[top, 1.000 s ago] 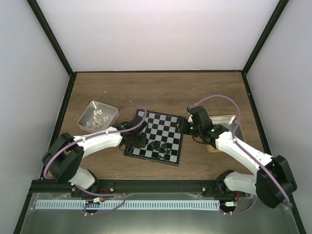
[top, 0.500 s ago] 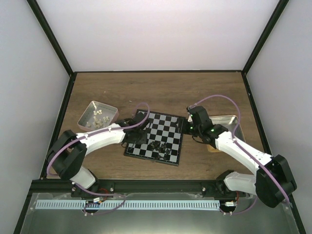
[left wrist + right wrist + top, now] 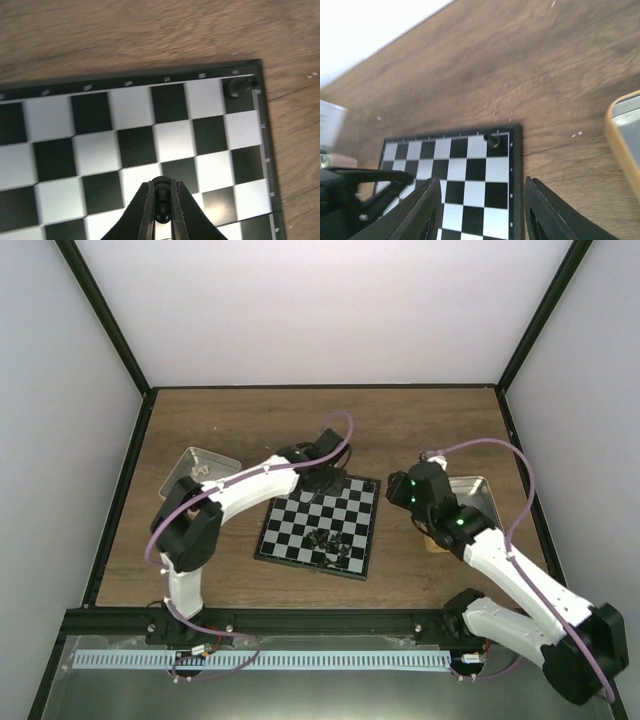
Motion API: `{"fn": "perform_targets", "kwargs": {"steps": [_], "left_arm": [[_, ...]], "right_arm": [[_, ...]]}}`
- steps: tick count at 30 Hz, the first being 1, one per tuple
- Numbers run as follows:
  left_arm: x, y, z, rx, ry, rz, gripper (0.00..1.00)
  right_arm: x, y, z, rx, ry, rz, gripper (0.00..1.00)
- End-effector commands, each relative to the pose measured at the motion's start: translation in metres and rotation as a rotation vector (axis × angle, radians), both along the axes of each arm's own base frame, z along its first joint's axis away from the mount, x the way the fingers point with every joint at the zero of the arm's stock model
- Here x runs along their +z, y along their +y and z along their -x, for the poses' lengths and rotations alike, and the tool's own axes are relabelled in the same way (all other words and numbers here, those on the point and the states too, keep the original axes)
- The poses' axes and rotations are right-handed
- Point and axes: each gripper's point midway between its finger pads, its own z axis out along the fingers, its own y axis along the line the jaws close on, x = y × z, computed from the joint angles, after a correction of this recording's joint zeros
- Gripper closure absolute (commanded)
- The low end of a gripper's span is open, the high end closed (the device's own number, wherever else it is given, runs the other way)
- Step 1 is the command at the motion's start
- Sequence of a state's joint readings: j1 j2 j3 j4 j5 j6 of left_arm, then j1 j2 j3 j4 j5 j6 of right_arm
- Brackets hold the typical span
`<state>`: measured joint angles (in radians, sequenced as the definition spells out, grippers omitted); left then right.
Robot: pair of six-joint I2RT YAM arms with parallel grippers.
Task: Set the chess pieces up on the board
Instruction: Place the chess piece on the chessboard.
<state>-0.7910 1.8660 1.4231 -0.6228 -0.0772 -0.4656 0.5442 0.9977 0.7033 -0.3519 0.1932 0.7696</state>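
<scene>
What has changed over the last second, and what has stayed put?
The left arm swung from the near-left part of the board to its far edge, and the left fingers shut on a black piece. The right arm drew back slightly rightwards. The board, the clustered black pieces near its front and the pinkish tin stayed put.

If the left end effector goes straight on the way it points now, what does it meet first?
Probably the board, on the squares just ahead; the black piece in the left end effector would touch first. The corner piece lies off that line.
</scene>
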Motion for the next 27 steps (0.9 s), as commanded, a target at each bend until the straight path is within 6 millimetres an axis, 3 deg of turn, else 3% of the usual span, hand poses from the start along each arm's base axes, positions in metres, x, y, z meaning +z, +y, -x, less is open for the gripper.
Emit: {"fn": "perform_targets", "kwargs": {"steps": [1, 7, 11, 27], "left_arm": [[-0.004, -0.04, 0.01, -0.123, 0.04, 0.014, 0.92], [-0.023, -0.079, 0.024, -0.2, 0.086, 0.026, 0.92], [-0.031, -0.093, 0.024, -0.211, 0.072, 0.01, 0.92], [-0.056, -0.101, 0.004, -0.172, 0.05, -0.057, 0.92]], "right_arm": [[0.022, -0.043, 0.008, -0.207, -0.071, 0.007, 0.53], [0.039, -0.065, 0.022, -0.289, -0.118, -0.01, 0.53], [0.042, -0.069, 0.026, -0.3, -0.13, -0.023, 0.53], [0.035, -0.064, 0.027, -0.275, -0.113, -0.03, 0.53]]}}
